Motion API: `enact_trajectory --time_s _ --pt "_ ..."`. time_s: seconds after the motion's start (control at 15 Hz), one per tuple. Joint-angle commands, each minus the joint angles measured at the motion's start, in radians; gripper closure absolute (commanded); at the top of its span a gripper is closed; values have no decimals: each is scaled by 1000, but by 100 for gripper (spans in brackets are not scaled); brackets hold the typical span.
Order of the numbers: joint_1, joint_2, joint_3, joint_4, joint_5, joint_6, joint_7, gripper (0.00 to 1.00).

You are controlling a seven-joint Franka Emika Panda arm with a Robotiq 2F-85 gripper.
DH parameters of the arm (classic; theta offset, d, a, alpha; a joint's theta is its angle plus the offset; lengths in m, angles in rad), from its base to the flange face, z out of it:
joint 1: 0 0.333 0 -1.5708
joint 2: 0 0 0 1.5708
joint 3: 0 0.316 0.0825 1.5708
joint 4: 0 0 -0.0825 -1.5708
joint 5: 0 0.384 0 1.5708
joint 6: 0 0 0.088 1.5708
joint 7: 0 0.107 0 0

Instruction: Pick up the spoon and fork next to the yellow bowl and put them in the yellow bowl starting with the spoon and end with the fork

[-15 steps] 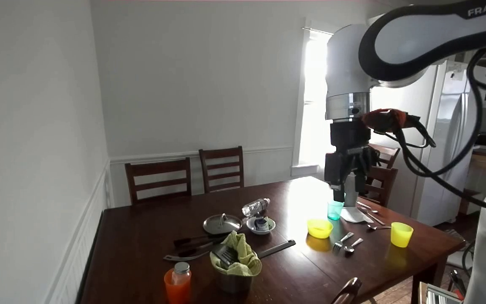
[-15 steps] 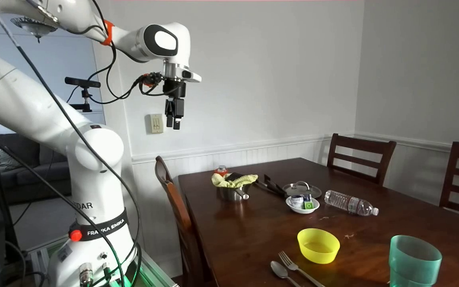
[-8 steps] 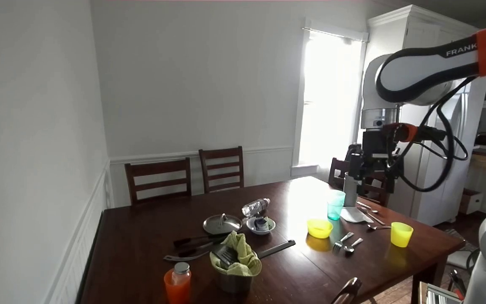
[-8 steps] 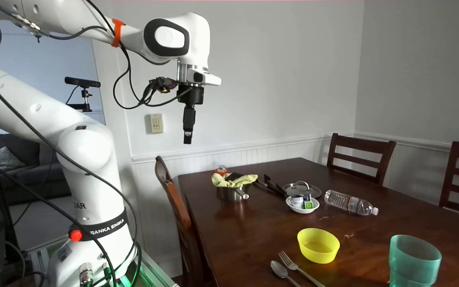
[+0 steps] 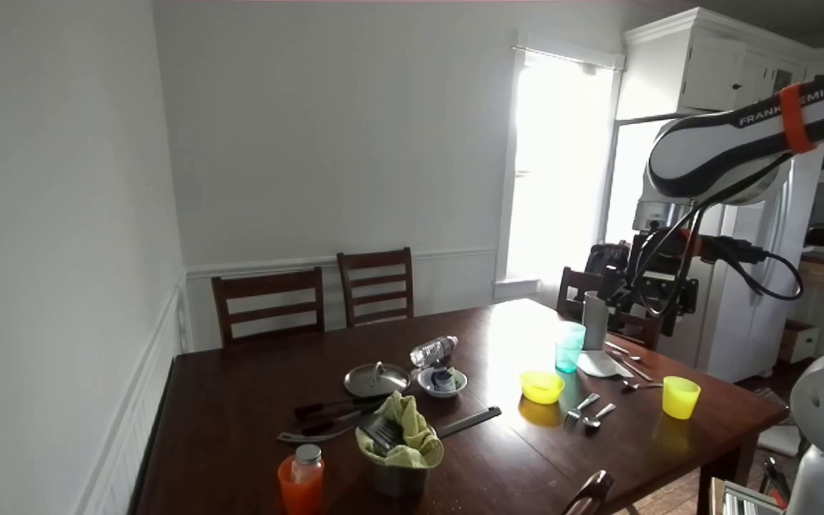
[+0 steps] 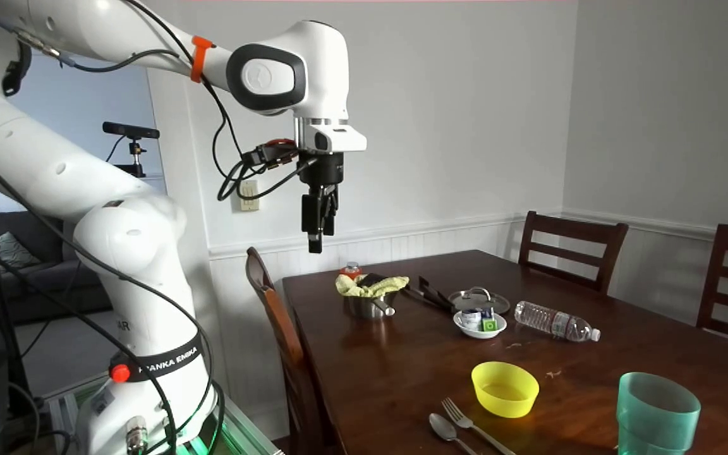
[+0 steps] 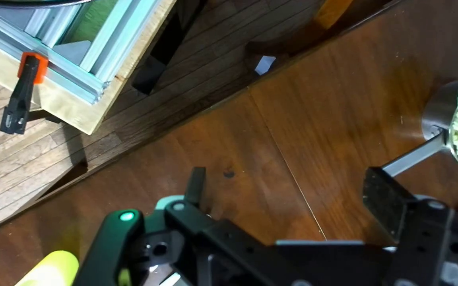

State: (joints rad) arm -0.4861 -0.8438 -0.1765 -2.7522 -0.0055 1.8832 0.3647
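Note:
The yellow bowl [image 5: 542, 390] stands on the table; it also shows in an exterior view [image 6: 504, 404]. The fork [image 5: 584, 406] lies beside it, and the spoon [image 5: 591, 423] lies next to the fork on the side away from the bowl. Both also show in an exterior view, the fork [image 6: 463, 420] and the spoon [image 6: 443, 427], with handle ends cut off by the frame. My gripper [image 7: 290, 194] is open and empty, pointing down high above the table; it shows in both exterior views [image 5: 642, 315] [image 6: 321, 240]. Bowl, spoon and fork cannot be made out in the wrist view.
A teal cup [image 6: 658, 411] stands near the bowl. A taller yellow cup [image 5: 680, 398] stands near the table's edge. A metal pot with a cloth [image 6: 370, 306], a white dish [image 6: 479, 330], a bottle [image 6: 557, 322] and a lid [image 5: 376, 380] are further off.
The arm has moved right and lower in both exterior views, and the gripper has turned about its own axis. The bowl, spoon and fork have not moved.

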Motion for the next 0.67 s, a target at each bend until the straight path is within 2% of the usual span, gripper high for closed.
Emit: enact_trajectory --time_s 0.0,0.13,0.27,0.6 --pt "3 1 -2 3 -2 -3 4 0" --pt "3 1 -2 4 -2 -3 6 0" --pt "-32 123 -27 37 8 31 65 0" --pt "-112 364 -101 70 27 254 154 0"
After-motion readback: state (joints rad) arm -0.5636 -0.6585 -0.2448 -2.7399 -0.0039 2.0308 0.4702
